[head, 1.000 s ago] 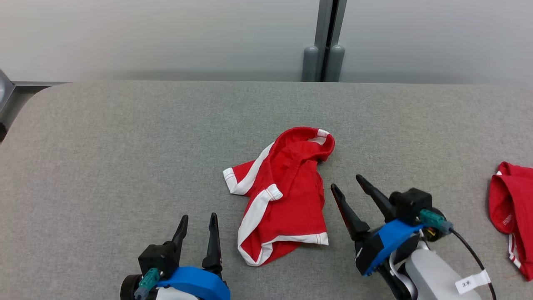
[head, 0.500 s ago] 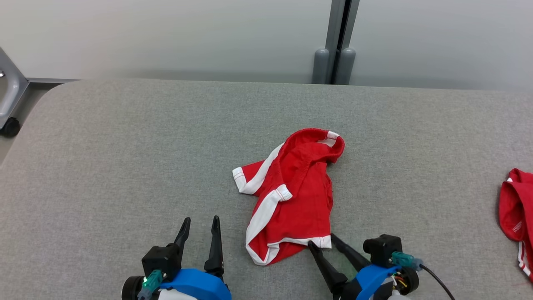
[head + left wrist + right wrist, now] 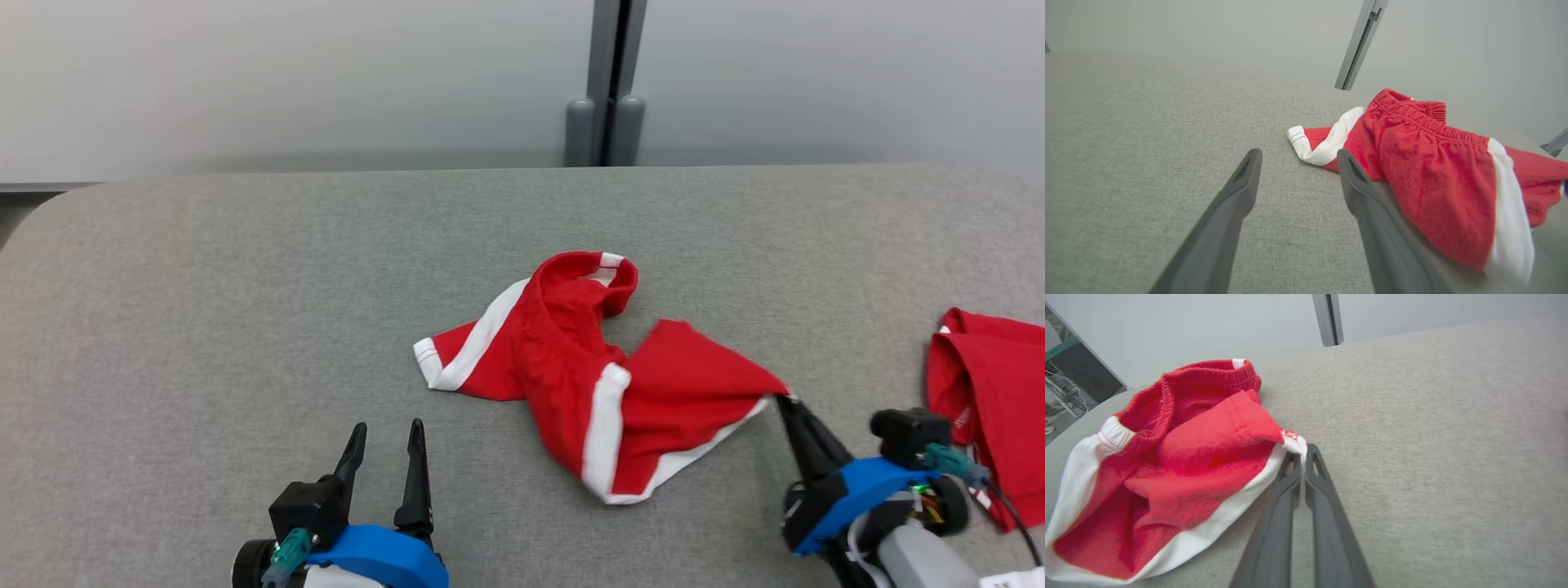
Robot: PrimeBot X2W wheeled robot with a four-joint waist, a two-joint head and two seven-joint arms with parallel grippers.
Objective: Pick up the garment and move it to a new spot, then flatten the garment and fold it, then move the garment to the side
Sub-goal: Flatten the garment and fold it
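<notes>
Since a second ago the right claw (image 3: 785, 398) has shut on a corner of the garment (image 3: 588, 367) and drawn that corner out toward the right edge of the table (image 3: 204, 327), so one leg now lies spread where it lay bunched before. The right wrist view shows both fingers pressed together with just a sliver of the white hem (image 3: 1294, 442) caught at their very tips. The left claw (image 3: 384, 433) hangs wide open and empty near the front edge, just beside the garment's left part. The garment lies near the middle of the table. Its long axis now runs left to right, slanting a little toward the front right corner, with the elastic waistband (image 3: 584, 265) curled up and facing the far edge and the pinched corner pointing right. The hold looks thin: a quick pull could slip the hem free, since the rest of the cloth drags on the rough grey covering. A second red garment (image 3: 988, 384) lies at the right edge, and pulling much further that way could heap one onto the other.
</notes>
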